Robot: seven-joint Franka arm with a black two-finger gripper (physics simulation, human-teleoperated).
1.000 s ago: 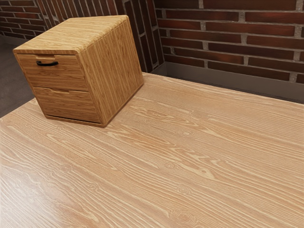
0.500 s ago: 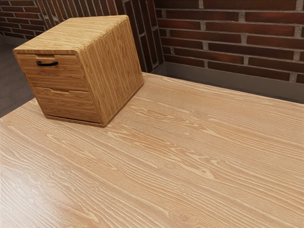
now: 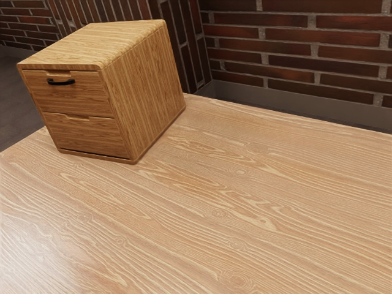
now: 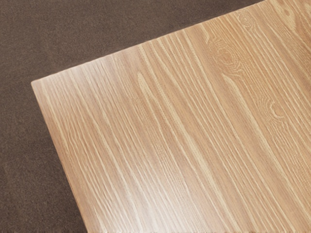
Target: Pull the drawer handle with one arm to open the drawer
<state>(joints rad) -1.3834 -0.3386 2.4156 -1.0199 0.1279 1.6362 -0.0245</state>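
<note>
A small wooden cabinet (image 3: 116, 73) stands on the table at the exterior view's upper left. It has two drawers, one above the other. The top drawer (image 3: 68, 93) carries a small black handle (image 3: 60, 81) near its upper edge and sits flush with the cabinet front. The lower drawer (image 3: 86, 133) is flush too and has only a shallow notch at its top. Under my hand, the wrist view looks down on a corner of the wooden table (image 4: 194, 145) with dark floor (image 4: 58, 43) beyond it.
The wooden tabletop (image 3: 245, 202) stretches wide to the exterior view's right and front of the cabinet. A red brick wall (image 3: 294, 43) runs along the back, with a grey ledge below it. Dark floor (image 3: 12, 110) lies past the table's left edge.
</note>
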